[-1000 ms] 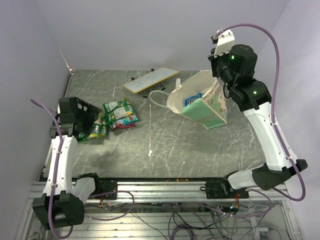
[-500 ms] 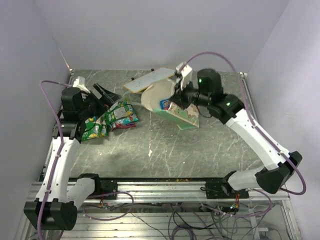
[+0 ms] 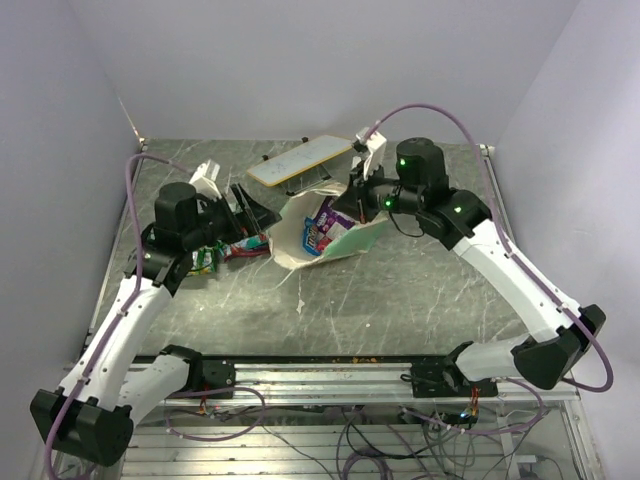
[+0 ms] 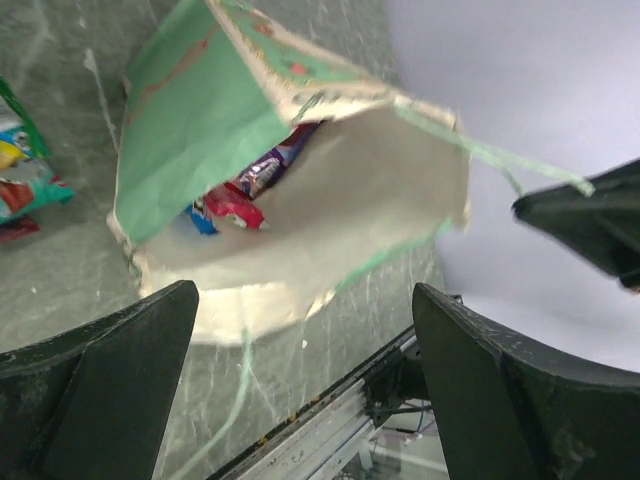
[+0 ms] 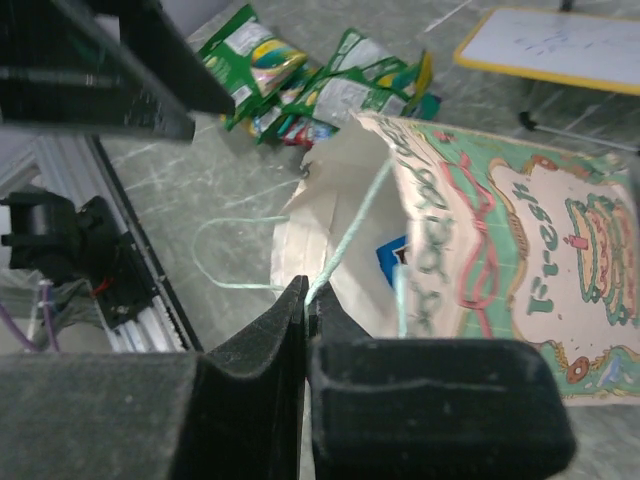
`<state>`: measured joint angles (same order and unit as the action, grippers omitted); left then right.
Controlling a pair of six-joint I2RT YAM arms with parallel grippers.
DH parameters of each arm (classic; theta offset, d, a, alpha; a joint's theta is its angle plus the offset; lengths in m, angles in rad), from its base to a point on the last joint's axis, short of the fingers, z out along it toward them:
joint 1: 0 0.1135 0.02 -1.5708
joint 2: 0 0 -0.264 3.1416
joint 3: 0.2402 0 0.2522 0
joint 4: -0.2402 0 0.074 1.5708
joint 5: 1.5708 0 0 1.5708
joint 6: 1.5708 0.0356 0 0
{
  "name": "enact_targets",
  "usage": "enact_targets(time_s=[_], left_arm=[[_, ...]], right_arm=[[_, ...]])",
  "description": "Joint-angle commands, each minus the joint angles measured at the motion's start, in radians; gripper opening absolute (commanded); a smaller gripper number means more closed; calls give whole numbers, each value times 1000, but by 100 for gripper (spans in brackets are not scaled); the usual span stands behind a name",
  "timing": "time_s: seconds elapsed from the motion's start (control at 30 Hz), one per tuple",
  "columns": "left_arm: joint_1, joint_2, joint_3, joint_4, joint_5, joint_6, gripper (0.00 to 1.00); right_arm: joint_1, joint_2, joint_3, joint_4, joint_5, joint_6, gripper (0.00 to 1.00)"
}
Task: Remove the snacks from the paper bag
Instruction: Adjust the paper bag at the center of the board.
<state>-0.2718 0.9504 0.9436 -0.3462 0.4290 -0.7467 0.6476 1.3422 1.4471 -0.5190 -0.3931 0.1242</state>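
**Right pincer grips the bag's cord; left pincer gapes at its mouth**

The right pincer [image 5: 305, 300] is clamped tight on a thin, pale-mint cord handle [image 5: 350, 235]. By that cord it has hold of the mint-green paper bag with a cream inside [image 5: 480, 250]. The bag is tipped over just below and ahead of the fingers, with its mouth turned toward the left pincer [image 4: 305, 290].

The bag's side nearest the right pincer is printed with a tiered cake, a pink ribbon bow and a line of green lettering that cannot be read.

The left pincer is spread wide, holds nothing and faces straight into the bag's mouth. Inside the bag, seen between its fingers, lie a purple foil packet [image 4: 270, 170], a red packet [image 4: 235, 205] and a blue packet [image 4: 200, 215]. These snacks are half buried and their labels are blurred.

Behind the left pincer, green foil packets [image 5: 250, 55] lie on the grey marbled table [image 3: 400, 300]. Their print is colourful but illegible, and the left arm partly covers them in the top view.

Beyond the right pincer stands a flat white board with a yellow rim on black legs [image 5: 560, 45]. It bears faint marks that are too small to read.
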Motion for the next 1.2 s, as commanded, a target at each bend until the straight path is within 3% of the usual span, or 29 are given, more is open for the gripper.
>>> enact_targets(time_s=[0.0,0.23,0.37,0.57,0.77,0.97,1.17], left_arm=[[-72,-27,-48,70,-51,-27,98],[-113,12,-20,77,-76,-26,98],[-115,42,16,54,-65,-3,99],[-115,59,47,19,-34,29,99],[-115,50,73,-36,-18,78,100],[-116,57,105,-96,-8,151,100],[-116,53,82,-104,-7,167,100]], right_arm=[[-48,-16,83,-146,149,-88,0],[-231,-67,197,-208,422,-266,0],[-324,-68,238,-150,442,-409,0],[-333,5,348,-111,561,-559,0],[-298,65,463,-123,580,-638,0],[-218,44,401,-253,520,-501,0],[22,-143,-50,-195,395,-143,0]])
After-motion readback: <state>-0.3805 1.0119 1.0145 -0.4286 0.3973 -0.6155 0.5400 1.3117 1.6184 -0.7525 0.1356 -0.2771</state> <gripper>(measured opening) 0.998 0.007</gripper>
